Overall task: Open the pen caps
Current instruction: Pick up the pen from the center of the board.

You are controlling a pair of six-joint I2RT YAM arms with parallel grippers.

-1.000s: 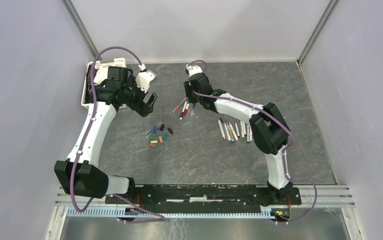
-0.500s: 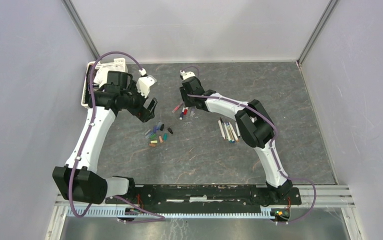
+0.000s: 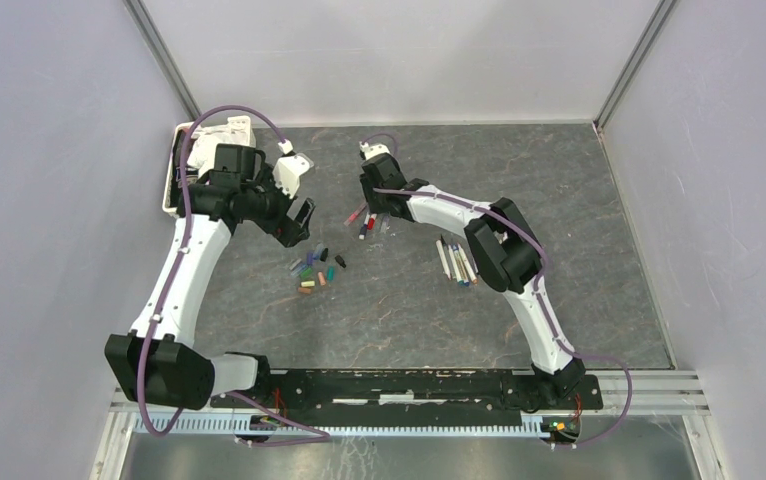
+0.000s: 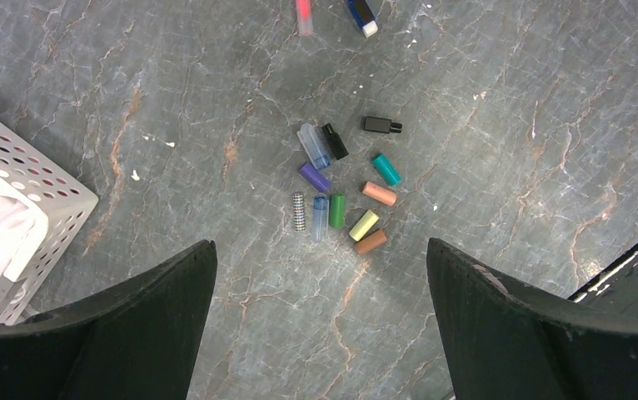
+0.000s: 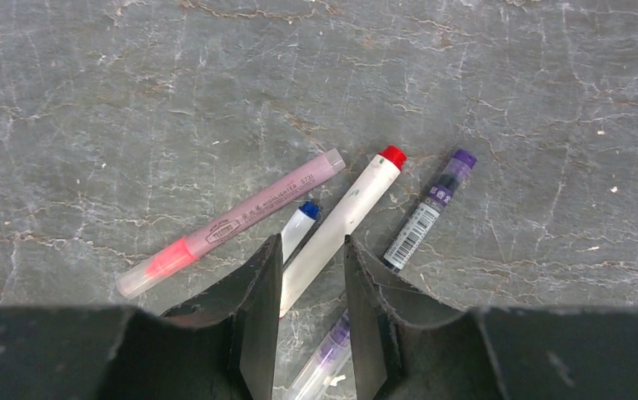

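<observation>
Several loose pen caps (image 4: pixel 341 200) in assorted colours lie in a cluster on the grey table, also seen from above (image 3: pixel 317 268). My left gripper (image 4: pixel 320 246) hangs wide open and empty above them, just up-left of them in the top view (image 3: pixel 299 220). My right gripper (image 5: pixel 309 242) is down among a few pens (image 3: pixel 374 205). Its jaws are narrowed around a white pen with a red cap (image 5: pixel 341 217), with a gap still left. A pink pen (image 5: pixel 241 218), a blue-tipped pen (image 5: pixel 299 223) and a purple pen (image 5: pixel 428 212) lie beside it.
A row of several pens (image 3: pixel 459 262) lies right of centre, partly under the right arm. A white perforated basket (image 3: pixel 184 160) stands at the back left and shows in the left wrist view (image 4: pixel 16 175). The clear end of the purple pen (image 5: pixel 320 367) lies under the right jaws.
The right gripper has shifted a little left and settled over the pens, its elbow folding in. The left gripper has moved slightly toward the caps. In the last half second little moved.
</observation>
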